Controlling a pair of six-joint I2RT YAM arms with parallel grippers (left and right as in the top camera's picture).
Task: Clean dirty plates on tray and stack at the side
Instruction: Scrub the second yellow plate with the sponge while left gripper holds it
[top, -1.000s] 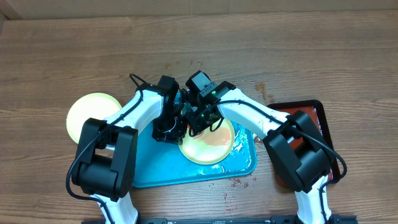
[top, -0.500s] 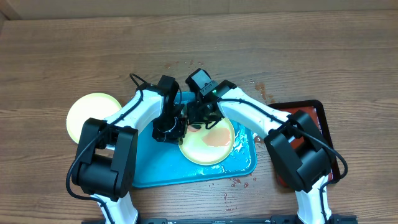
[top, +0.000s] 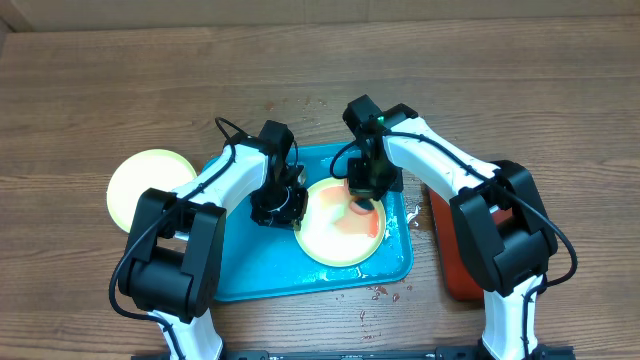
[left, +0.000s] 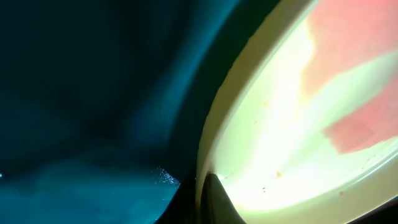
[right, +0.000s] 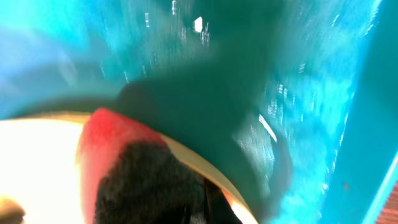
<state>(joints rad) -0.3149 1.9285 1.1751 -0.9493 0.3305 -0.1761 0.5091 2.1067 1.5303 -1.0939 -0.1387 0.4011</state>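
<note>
Left gripper (top: 283, 207) clamped on 9 o'clock rim of round lime-green plastic plate (top: 325, 237), pink-smeared cream centre, lying in large turquoise rectangular plastic tray (top: 250, 275). Right gripper (top: 365, 195) closed, tips on red patch (top: 357, 209) at plate's 1 o'clock; held or not, cannot tell. Second lime-green plate (top: 150, 182) on table (top: 500, 90), tray's 9 o'clock.

two plates (top: 140, 180) (top: 335, 240), two trays (top: 250, 270) (top: 447, 262)

left arm: bent at elbow, reaching forward, wrist tipped down | left gripper (top: 281, 207): jaws closed, held low | right arm: arched inward, wrist tipped down | right gripper (top: 365, 190): jaws closed, held low | grippers near, apart
</note>
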